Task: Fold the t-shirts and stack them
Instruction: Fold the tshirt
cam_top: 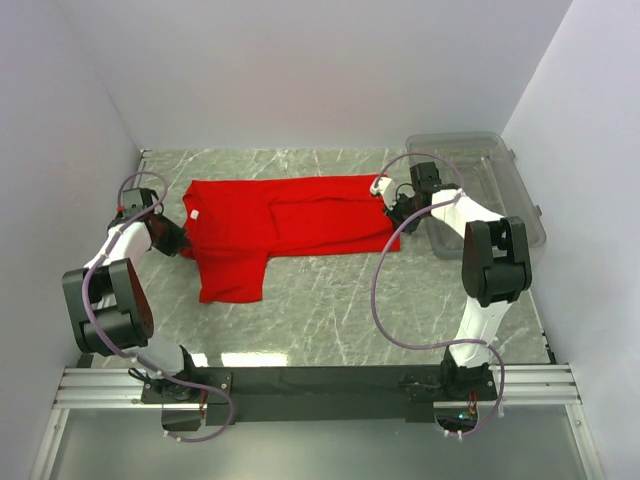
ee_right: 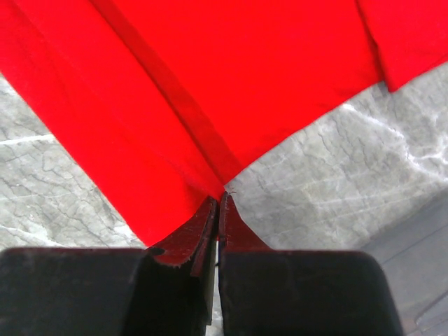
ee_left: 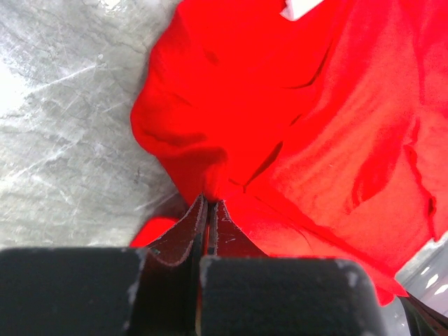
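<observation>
A bright red t-shirt (cam_top: 300, 215) lies spread across the marble table, with a fold over its middle and one part reaching toward the near side. Its white neck label (cam_top: 193, 213) shows near the left end. My left gripper (cam_top: 178, 236) sits at the shirt's left edge. In the left wrist view, the left gripper (ee_left: 208, 201) is shut, with bunched red cloth (ee_left: 294, 126) pinched between its tips. My right gripper (cam_top: 392, 207) is at the shirt's right end. The right gripper (ee_right: 220, 197) is shut on the hem corner of the t-shirt (ee_right: 210, 84).
A clear plastic bin (cam_top: 490, 160) stands at the back right, just beyond the right arm (cam_top: 490, 255). White walls close in the table on the left, back and right. Bare marble (cam_top: 340, 310) lies between the shirt and the arm bases.
</observation>
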Controlling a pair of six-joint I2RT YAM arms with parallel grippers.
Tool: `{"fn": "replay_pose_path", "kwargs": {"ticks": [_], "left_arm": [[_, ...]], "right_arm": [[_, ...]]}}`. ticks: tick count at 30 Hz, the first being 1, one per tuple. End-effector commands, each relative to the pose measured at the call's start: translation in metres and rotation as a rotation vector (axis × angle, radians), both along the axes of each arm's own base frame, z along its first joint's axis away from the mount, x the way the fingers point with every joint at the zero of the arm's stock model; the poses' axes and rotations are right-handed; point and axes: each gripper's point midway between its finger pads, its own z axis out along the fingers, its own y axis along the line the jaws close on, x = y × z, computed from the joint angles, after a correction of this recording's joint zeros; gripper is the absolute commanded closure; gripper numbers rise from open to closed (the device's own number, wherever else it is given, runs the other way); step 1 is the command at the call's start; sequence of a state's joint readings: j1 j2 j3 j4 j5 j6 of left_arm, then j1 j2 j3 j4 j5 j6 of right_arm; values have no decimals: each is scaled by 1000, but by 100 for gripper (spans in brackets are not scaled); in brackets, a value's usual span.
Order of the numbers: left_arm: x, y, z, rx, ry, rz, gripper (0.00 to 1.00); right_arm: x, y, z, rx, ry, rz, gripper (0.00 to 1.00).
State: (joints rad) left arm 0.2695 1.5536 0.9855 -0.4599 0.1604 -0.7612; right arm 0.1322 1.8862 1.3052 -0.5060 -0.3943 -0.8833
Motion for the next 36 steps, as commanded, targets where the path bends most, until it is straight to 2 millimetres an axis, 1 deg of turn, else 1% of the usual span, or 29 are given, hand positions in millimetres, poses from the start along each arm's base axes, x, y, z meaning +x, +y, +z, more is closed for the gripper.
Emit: {"fn": "replay_pose_path", "kwargs": {"ticks": [1,4,7,13,20,27,36], "left_arm": [[-1,6,25,39,-72,10,99],[-8,5,26,42,-76,11,99],[-10,4,24,34,-77,16,99],[-16,3,15,24,-63,22,99],[-12,7,10,29,-50,27,99],[-7,11,8,36,-41,30,99],[-7,14,5,38,-37,35,99]], "right_arm": [[9,11,14,17,-45,53,96],[8,11,14,11,-41,63,96],[8,13,16,20,-42,68,96],[13,18,17,26,-45,55,96],[17,21,17,19,-44,45,95],[19,17,13,0,-35,28,94],[25,17,13,-3,-38,11,94]]}}
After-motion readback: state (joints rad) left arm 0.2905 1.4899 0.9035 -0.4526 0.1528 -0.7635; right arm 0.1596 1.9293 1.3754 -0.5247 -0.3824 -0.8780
